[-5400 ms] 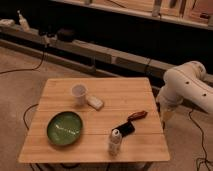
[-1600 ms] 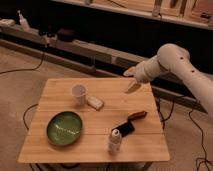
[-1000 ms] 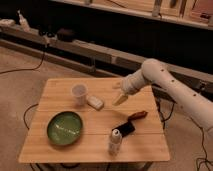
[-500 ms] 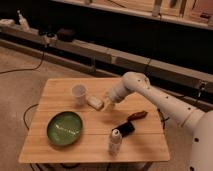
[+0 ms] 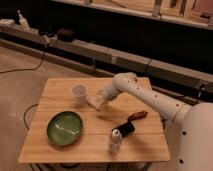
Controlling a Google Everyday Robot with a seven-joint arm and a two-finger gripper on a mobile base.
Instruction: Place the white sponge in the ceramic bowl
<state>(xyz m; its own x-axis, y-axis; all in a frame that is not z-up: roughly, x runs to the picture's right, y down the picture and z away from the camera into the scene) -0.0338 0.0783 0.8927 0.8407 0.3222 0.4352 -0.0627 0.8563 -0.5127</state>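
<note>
The white sponge [image 5: 93, 102] lies on the wooden table [image 5: 60, 150], just right of a white cup [image 5: 79, 94]. The green ceramic bowl [image 5: 64, 128] sits at the table's front left, empty. My gripper [image 5: 101, 99] is at the end of the white arm, right over the sponge's right end and still a little way above it.
A small white bottle [image 5: 115, 141] stands near the front edge. A black object [image 5: 125, 129] and a brown-red item [image 5: 137, 115] lie to the right. Shelving and a rail run behind the table. A cable lies on the floor at left.
The arm has swung in from the right and come down leftwards across the table; the gripper is now above the sponge. The sponge, cup and bowl have not moved.
</note>
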